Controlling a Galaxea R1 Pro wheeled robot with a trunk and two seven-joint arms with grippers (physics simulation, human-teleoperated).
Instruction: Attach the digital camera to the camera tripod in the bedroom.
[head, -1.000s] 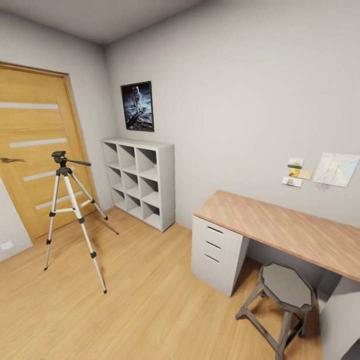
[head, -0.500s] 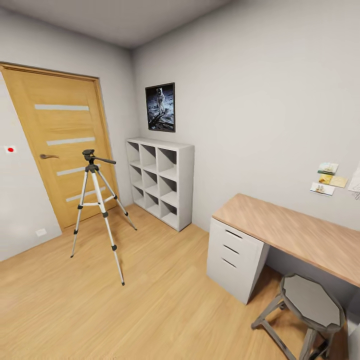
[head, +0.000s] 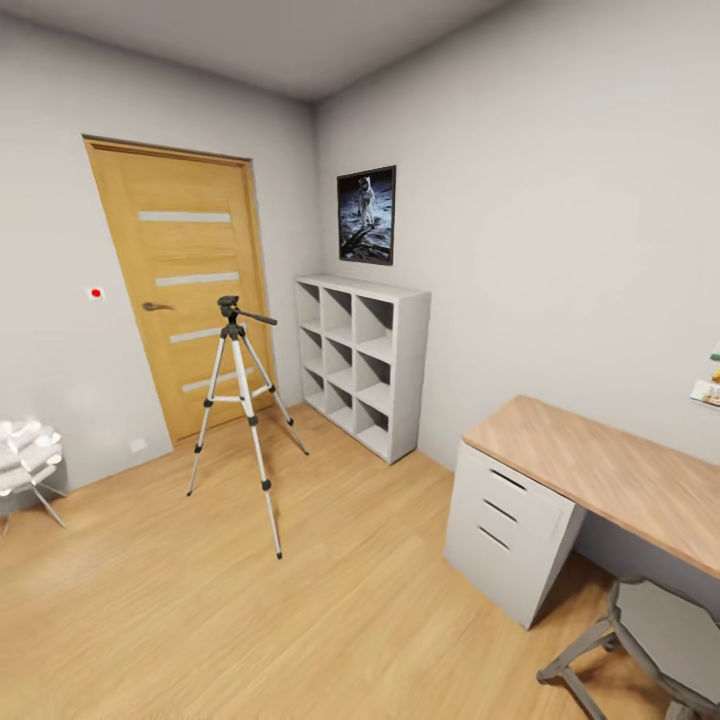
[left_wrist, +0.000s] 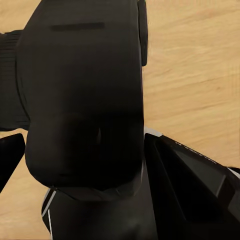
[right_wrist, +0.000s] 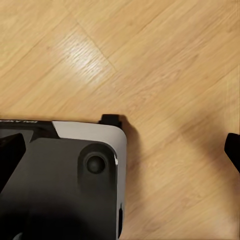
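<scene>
Left fingers (left_wrist: 10, 160) clamp the digital camera (left_wrist: 82, 95); right fingers (right_wrist: 11, 155) spread, empty; cube shelves (head: 365, 362) empty.

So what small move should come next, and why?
Probably drive toward the tripod. It stands far across the floor by the door, out of reach, and its head carries nothing. The left wrist view shows a black boxy thing, likely the camera, close at the gripper.

— Where's the camera tripod (head: 240, 400)?
— Upright on the bedroom's wood floor (head: 200, 600), silver legs splayed, before the oak door.
— And the digital camera (left_wrist: 82, 100)?
— Black, boxy, close against the left wrist lens.
</scene>
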